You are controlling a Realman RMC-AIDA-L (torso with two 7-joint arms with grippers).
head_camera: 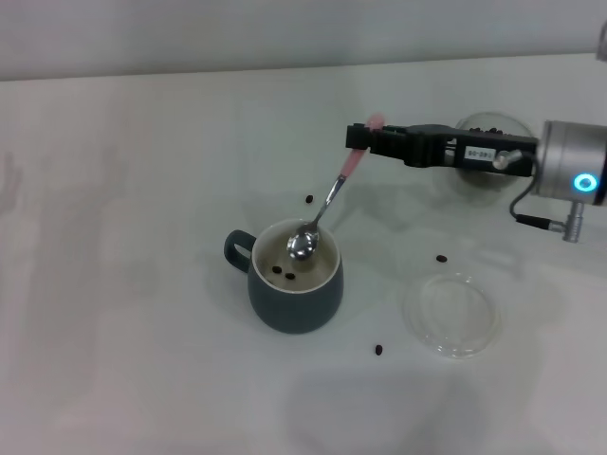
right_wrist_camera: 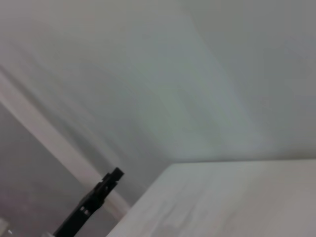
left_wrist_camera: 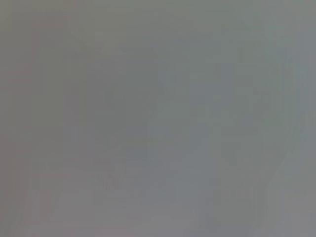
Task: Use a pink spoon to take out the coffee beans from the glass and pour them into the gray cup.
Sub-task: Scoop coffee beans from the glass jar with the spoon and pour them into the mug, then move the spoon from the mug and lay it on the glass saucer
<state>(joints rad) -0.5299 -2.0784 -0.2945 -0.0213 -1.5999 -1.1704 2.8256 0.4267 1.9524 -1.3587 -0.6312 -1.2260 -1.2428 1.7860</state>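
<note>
The right gripper (head_camera: 358,140) pinches the pink spoon (head_camera: 327,204) by its handle, bowl tipped over the gray cup (head_camera: 296,301); the arm reaches in from three o'clock.

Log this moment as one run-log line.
right gripper: shut on pink-handled metal spoon | spoon bowl: over blue-gray ceramic mug | mug: two coffee beans inside | table: three stray beans | left arm: out of view
</note>
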